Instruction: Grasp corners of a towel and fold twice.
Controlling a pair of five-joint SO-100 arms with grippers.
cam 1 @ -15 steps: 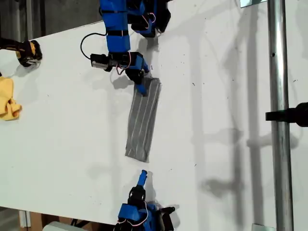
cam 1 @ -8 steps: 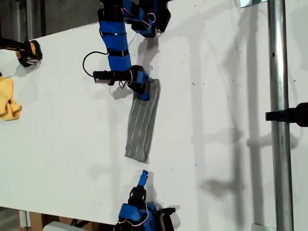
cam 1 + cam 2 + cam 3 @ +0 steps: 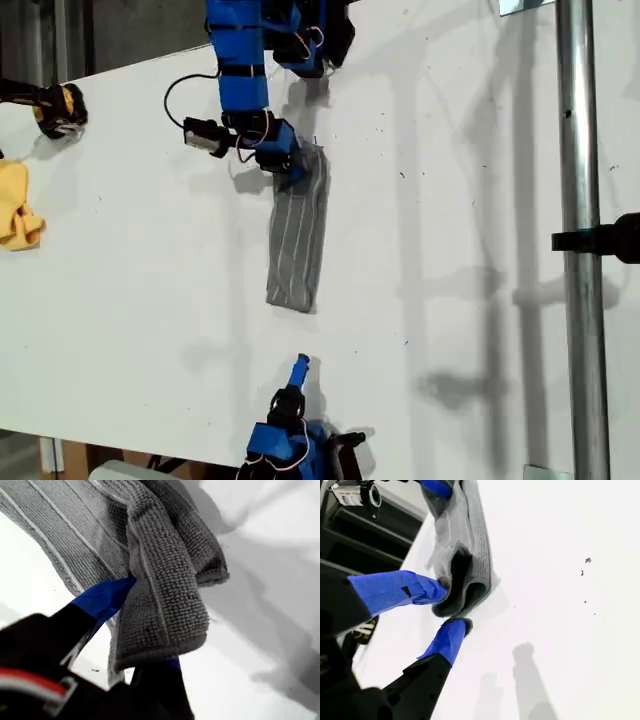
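Observation:
The towel (image 3: 298, 240) is a narrow folded strip of grey pinstriped cloth on the white table (image 3: 470, 160), mid-frame in the exterior view. My first gripper (image 3: 292, 172) is shut on its far end, and the first wrist view shows bunched layers of towel (image 3: 165, 595) clamped in my first gripper (image 3: 145, 630), with a corner (image 3: 220, 575) drooping beside them. My second gripper (image 3: 298, 362) sits near the exterior view's bottom edge, a short way from the towel's near end. In the second wrist view my second gripper (image 3: 451, 607) is open, its fingertips (image 3: 437, 590) at the rolled end of the towel (image 3: 465, 555).
A small yellow cloth (image 3: 15, 215) and a yellow-black object (image 3: 60, 108) lie at the exterior view's left. A vertical metal pole (image 3: 575, 250) with a black clamp (image 3: 610, 238) stands at that view's right. The table's front edge runs along the bottom left.
My first gripper has drawn back toward the exterior view's top, dragging the towel with it. The towel's near end now lies farther from my second gripper, which has not moved.

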